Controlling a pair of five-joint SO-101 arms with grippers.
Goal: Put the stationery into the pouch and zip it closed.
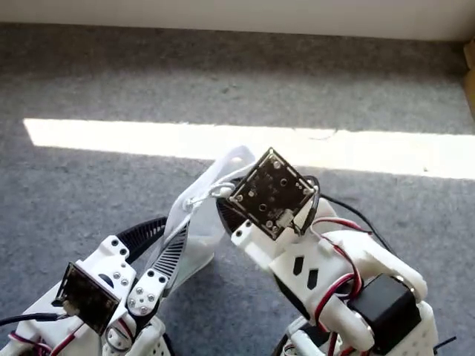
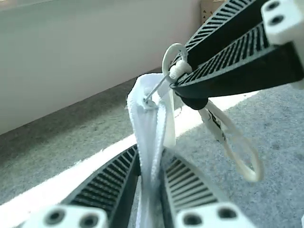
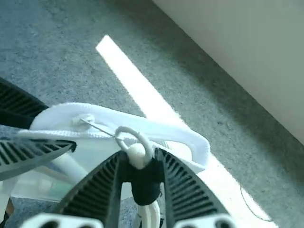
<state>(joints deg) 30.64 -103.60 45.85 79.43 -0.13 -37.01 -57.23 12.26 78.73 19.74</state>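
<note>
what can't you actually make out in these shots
What is inside the pouch: high view, both arms cover its body; right wrist view shows only faint shapes through it.
How far the zip is closed: left wrist view, the left gripper clamps over it.
Cord end of the zip pull: right wrist view, right gripper covers it.

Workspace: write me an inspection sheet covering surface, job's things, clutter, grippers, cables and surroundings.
Surface: grey carpet crossed by a sunlit strip.
Job's things: white pouch held between the two grippers; zip pull at its upper end; contents cannot be told.
Clutter: nothing seen.
Grippers: left gripper shut on the pouch's edge; right gripper shut on the zip pull.
Cables: red, black and white wires along the right arm.
Surroundings: pale wall behind the carpet.
</note>
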